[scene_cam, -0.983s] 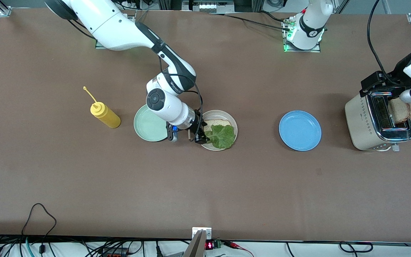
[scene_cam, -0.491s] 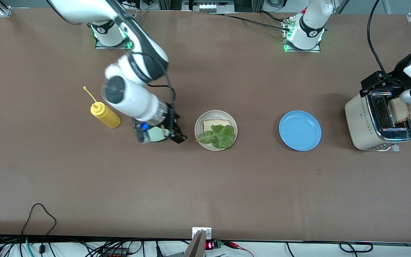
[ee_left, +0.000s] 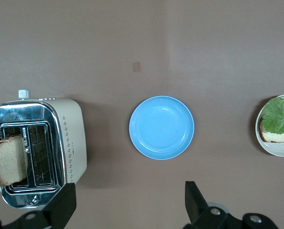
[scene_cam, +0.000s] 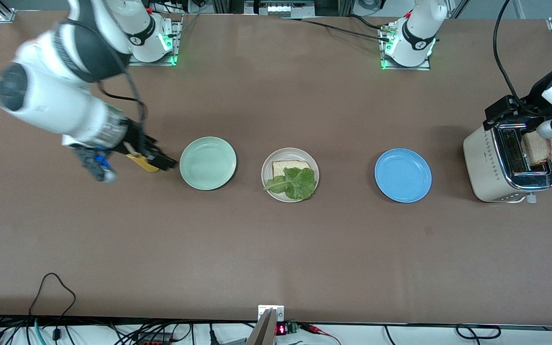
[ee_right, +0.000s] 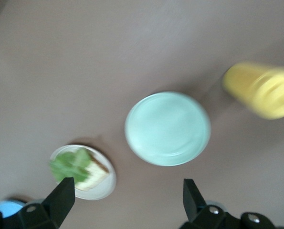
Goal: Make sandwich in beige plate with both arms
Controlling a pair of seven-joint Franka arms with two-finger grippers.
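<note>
The beige plate (scene_cam: pixel 315 167) lies mid-table and carries one bread slice (scene_cam: pixel 288 166) with a green lettuce leaf (scene_cam: pixel 296 183) on top of it. A second bread slice (scene_cam: pixel 538 147) stands in a slot of the toaster (scene_cam: pixel 491 167) at the left arm's end. My right gripper (scene_cam: pixel 154 157) is up over the yellow bottle (scene_cam: pixel 144 166), open and empty; its wrist view shows the beige plate (ee_right: pixel 106 183) and the lettuce (ee_right: pixel 70 164). High above the toaster end, my left gripper (ee_left: pixel 130 191) hangs open and empty, looking down on the bread in the toaster (ee_left: pixel 8 160).
A mint-green plate (scene_cam: pixel 208 163) lies between the yellow bottle and the beige plate. A blue plate (scene_cam: pixel 403 175) lies between the beige plate and the toaster. Both plates hold nothing. Cables run along the table edge nearest the front camera.
My right arm has left the lettuce on the bread and swung away from the beige plate, past the mint-green plate, to over the yellow bottle. The left arm has not moved.
</note>
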